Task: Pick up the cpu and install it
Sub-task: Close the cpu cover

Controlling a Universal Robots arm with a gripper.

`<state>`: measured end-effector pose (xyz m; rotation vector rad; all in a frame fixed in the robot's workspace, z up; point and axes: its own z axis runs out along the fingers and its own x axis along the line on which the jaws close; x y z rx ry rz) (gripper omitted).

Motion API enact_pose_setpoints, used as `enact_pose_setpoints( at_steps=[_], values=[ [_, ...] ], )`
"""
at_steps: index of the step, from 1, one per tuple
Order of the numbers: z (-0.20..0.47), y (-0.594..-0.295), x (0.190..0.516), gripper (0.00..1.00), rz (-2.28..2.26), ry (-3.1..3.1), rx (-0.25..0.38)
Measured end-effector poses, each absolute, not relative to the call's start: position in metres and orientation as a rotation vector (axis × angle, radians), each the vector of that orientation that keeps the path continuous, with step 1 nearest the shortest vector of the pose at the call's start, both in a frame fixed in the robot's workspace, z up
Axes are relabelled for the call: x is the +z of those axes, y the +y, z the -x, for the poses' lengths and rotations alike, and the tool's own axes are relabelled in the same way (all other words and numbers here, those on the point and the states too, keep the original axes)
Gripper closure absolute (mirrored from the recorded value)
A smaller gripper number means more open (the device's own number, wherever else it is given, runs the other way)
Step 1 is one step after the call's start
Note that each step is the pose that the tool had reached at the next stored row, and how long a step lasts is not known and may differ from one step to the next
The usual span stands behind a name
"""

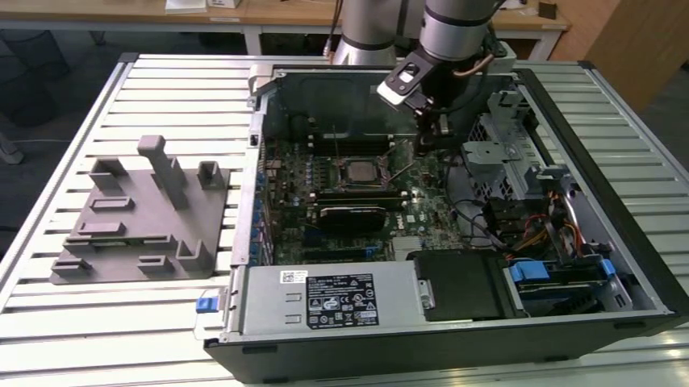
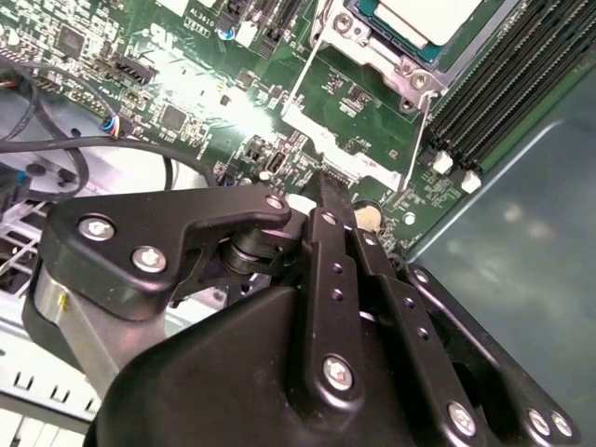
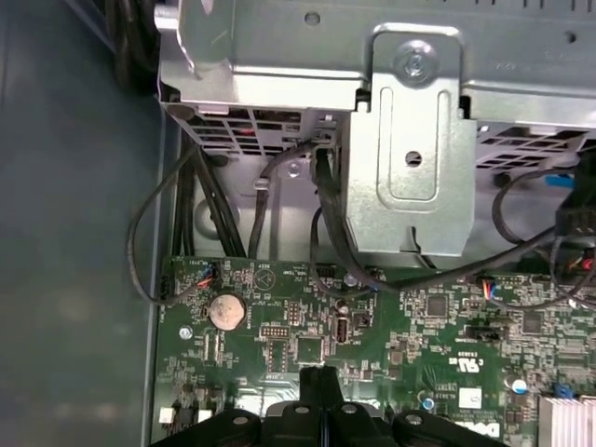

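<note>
Cpu (image 2: 430, 15) in the socket (image 2: 371, 48); hand (image 3: 321, 374) closed, empty, over the motherboard (image 3: 400, 326).

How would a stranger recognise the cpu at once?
Look in the open computer case, at the green motherboard. Near its middle is a metal-rimmed socket frame; the cpu is the pale silver square inside, unlike the black memory slots beside it.

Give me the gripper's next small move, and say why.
Probably a short slide toward the socket's thin metal lever. The gripper is shut, with nothing seen between its fingertips, low over the motherboard beside the socket, and the cpu already lies in the socket. The lever stands out alongside it and may need pressing; whether it is latched I cannot tell.
</note>
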<state>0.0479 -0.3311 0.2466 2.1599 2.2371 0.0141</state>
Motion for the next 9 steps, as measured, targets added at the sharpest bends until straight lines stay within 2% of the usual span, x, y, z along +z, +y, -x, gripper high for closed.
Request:
enact_pose_setpoints(
  at_steps=[9],
  values=[
    [-0.0427, -0.331, 0.2417, 0.89, -2.158, 2.24, 0.017]
  ],
)
